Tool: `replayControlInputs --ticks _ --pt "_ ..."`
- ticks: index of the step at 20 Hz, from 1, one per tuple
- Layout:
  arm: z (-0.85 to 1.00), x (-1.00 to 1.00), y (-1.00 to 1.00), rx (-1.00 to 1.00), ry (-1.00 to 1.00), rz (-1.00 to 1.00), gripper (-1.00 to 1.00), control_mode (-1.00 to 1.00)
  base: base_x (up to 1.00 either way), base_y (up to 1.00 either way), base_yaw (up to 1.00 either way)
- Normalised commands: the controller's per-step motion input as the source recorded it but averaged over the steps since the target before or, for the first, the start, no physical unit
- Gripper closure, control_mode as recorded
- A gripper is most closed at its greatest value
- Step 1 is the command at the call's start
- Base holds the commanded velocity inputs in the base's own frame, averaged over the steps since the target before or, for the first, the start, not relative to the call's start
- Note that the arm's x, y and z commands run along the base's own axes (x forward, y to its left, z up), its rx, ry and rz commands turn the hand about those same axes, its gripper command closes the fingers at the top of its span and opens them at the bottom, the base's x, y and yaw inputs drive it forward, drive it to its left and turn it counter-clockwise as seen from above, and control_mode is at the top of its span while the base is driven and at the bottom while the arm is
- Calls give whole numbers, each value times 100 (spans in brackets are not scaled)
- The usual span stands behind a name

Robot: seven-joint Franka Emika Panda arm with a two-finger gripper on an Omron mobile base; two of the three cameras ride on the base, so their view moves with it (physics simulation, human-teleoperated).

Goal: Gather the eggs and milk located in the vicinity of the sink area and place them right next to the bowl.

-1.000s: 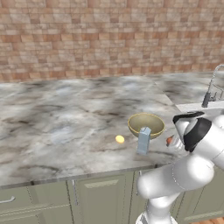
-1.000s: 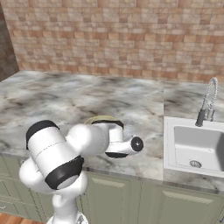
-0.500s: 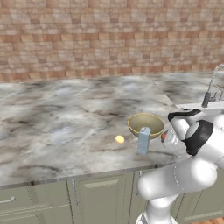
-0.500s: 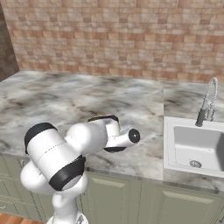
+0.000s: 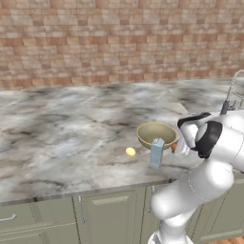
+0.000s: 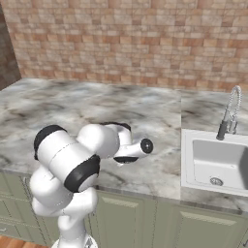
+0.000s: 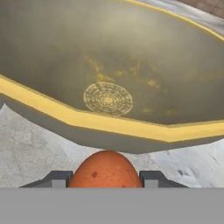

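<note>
Two eggs show: a yellow egg (image 5: pixel 130 151) lies loose on the counter (image 5: pixel 71 138), left of one blue-grey milk carton (image 5: pixel 156 153) that stands upright just in front of one olive-tan bowl (image 5: pixel 156 135), hollow and holding nothing. Right of the bowl, the gripper (image 7: pixel 105 177) has its jaws closed on a speckled orange-brown egg (image 7: pixel 105 170), just beside the bowl's rim. One sink (image 6: pixel 216 160) is far right.

A brick wall (image 5: pixel 95 43) backs a grey marble counter (image 5: pixel 57 138) over green cabinets (image 5: pixel 52 224).

White rounded arm (image 5: pixel 200 190), black joint bands, dark grey end effector (image 7: pixel 105 177) fingertips.
</note>
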Motion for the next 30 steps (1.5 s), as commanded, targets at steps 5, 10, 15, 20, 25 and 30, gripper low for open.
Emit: replayControlInputs --ticks 5,10,15,20,25,30 --pt "-4 16 0 0 1 1 100 -100 0 0 0" --pt "0 0 0 0 2 0 -100 -100 0 0 0" --pt "0 -9 0 0 0 1 -100 -100 0 0 0" --pt "1 -2 0 1 0 0 -100 -100 0 0 0" --pt "42 -20 0 4 -1 0 -100 -100 0 0 0" --pt "85 -37 0 10 -1 0 -100 -100 0 0 0"
